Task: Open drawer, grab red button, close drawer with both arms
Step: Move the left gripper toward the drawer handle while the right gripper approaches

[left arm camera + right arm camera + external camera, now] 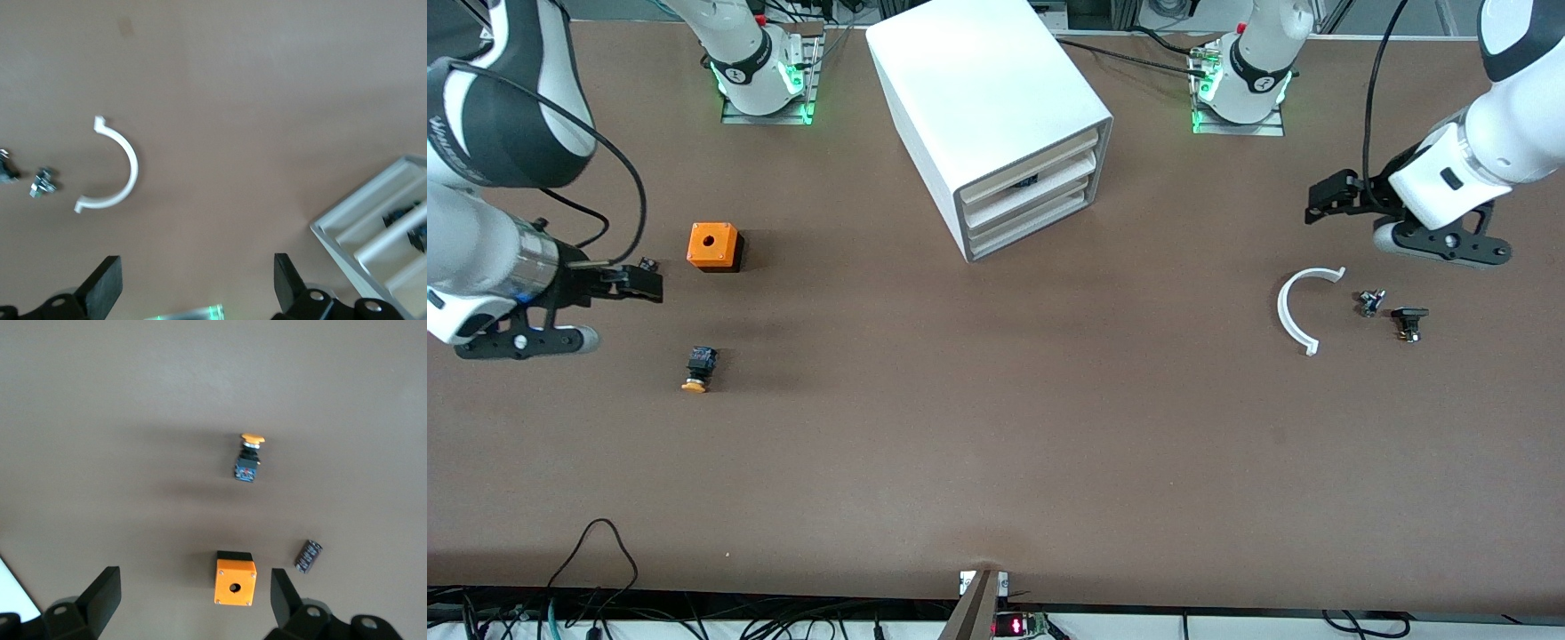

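Note:
The white cabinet [996, 107] stands at the middle of the table near the robots' bases, its three pale drawer fronts [1032, 191] pushed in. A small dark blue-black thing [1024, 182] shows in the gap under the top front, and also in the left wrist view [399, 216]. No red-capped button is in view. My left gripper [1320, 203] hangs open and empty over the table toward the left arm's end; its fingers [103, 288] stand wide apart. My right gripper [640, 283] hangs open and empty toward the right arm's end, fingers [100, 597] wide apart.
An orange cube box [714, 246] [235, 579], a small black cylinder [648, 264] [308, 556] and an orange-yellow capped button [698, 369] [250, 457] lie near the right gripper. A white half ring [1303, 307] [113, 167] and small metal parts [1371, 302] [43, 181] lie near the left gripper.

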Available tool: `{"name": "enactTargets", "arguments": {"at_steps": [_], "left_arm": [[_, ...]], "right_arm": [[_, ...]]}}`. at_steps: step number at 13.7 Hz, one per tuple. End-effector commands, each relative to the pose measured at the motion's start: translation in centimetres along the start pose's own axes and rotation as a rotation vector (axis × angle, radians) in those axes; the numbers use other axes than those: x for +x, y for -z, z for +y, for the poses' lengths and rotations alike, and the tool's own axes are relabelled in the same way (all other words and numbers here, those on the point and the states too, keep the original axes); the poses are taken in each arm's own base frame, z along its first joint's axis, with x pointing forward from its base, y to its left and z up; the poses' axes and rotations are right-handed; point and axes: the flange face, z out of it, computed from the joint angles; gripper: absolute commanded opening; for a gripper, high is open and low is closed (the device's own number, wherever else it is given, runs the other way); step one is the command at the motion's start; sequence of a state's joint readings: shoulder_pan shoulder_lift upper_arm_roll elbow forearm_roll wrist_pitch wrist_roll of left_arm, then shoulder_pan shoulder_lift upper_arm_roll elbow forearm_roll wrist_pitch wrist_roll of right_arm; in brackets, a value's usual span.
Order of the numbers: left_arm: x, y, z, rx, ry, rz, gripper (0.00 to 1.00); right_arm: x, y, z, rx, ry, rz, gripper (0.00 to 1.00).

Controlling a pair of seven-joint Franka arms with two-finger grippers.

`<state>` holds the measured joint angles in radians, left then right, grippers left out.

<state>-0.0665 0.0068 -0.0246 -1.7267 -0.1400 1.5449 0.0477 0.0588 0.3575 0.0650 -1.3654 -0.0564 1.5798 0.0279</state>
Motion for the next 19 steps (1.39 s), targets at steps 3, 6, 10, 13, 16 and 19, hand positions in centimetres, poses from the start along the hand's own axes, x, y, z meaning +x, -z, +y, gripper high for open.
{"name": "enactTargets", "arguments": {"at_steps": [3, 6, 10, 13, 16, 19], "left_arm": [[2.0, -5.6, 4.6, -0.169, -0.074, -0.171, 1.0], [4.4, -10.3, 6.2, -0.388, -0.13, -0.236, 1.0], [7.0, -16.4, 6.9, -0.625, -0.271, -0.232, 0.99], [6.2, -21.1, 8.9, -0.747, -0.32, -0.169, 0.99], [4.6, -25.4, 9.9, -0.84, -0.36, -0.133, 0.97], [2.4, -29.4, 9.9, -0.96, -0.388, -0.096, 0.91]], "right_arm": [[0.7, 2.0, -3.6, -0.038, 0.041, 0.052, 0.99], [0.9, 1.7, -6.0, -0.034, 0.001, 0.063, 0.99], [0.4, 2.4, -10.6, -0.029, -0.091, 0.082, 0.99], [-0.4, 2.2, -14.0, -0.027, -0.158, 0.07, 0.99], [-1.3, 2.2, -17.7, 0.043, -0.299, 0.046, 0.99], [-1.7, 2.0, -19.9, 0.104, -0.435, 0.017, 0.99]]}}
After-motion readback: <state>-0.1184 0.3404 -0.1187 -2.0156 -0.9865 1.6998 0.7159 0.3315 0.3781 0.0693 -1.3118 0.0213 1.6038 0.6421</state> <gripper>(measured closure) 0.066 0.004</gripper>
